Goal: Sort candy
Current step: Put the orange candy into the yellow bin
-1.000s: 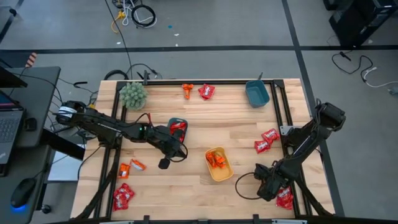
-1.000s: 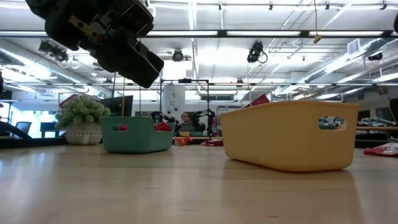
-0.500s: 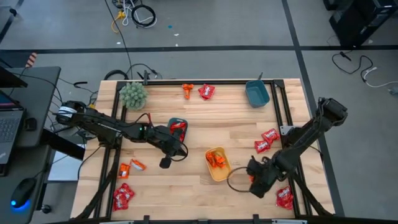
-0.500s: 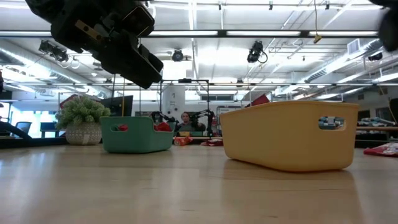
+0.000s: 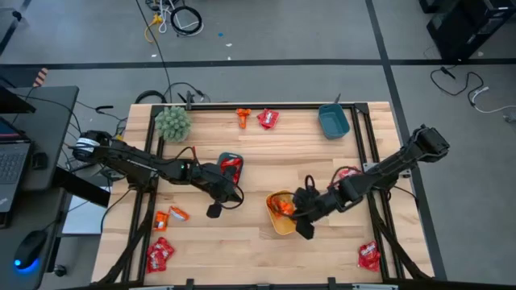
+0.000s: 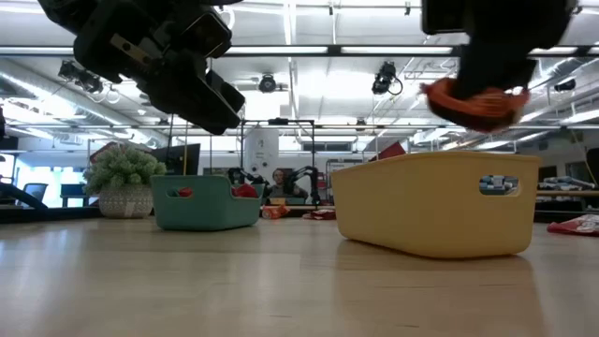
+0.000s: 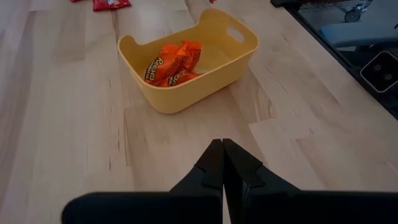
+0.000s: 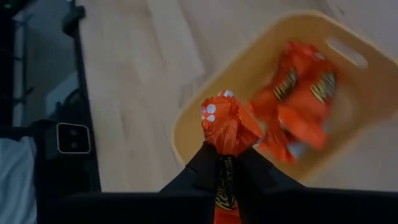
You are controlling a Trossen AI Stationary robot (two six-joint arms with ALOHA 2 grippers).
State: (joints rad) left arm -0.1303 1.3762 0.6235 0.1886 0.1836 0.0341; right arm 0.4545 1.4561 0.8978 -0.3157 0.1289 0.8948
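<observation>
My right gripper (image 5: 300, 213) hangs over the yellow tray (image 5: 278, 225), shut on an orange candy (image 8: 227, 126), which also shows above the tray in the low view (image 6: 473, 101). Several orange candies (image 7: 174, 62) lie inside the tray. My left gripper (image 5: 214, 211) hovers shut and empty above bare table, to the left of the yellow tray (image 7: 163, 101). A teal tray (image 5: 230, 163) holds red candy. Loose red candies (image 5: 347, 179) and orange candies (image 5: 169, 216) lie on the table. My right gripper pinches the orange candy between its two fingers (image 8: 205, 163). The wrapper's crumpled end (image 8: 219, 118) bulges out past the fingertips. The fingers slant down from the table's right side. The candy is lifted clear, above the yellow tray's rim (image 8: 186, 134).
A blue tray (image 5: 333, 121) stands at the far right and a fuzzy green plant (image 5: 172, 122) at the far left. More candy lies at the far edge (image 5: 268, 119), near right corner (image 5: 369, 256) and near left corner (image 5: 160, 254).
My right gripper has swung from the table's near right corner toward the left and up, turning as it went. It now hangs over the yellow tray with the orange candy and has come into the low view.
</observation>
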